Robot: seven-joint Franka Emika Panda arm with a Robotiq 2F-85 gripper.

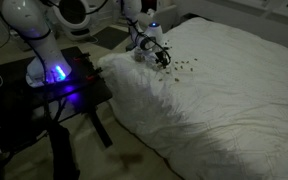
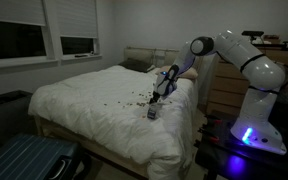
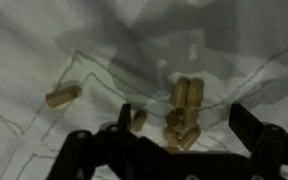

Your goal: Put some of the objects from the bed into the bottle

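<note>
Dotting wrinkled bed [image 3: 44, 40], oblong pellets [image 3: 187, 95]

One bed [image 1: 224, 95], bottle [image 2: 152, 113]; maybe twenty objects [image 1: 181, 66].

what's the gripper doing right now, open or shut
gripper: open, holding nothing, jaws apart above some pellets on the bed

Arm [image 2: 234, 55] outstretched, tool [image 3: 184, 118] seemingly open
</note>
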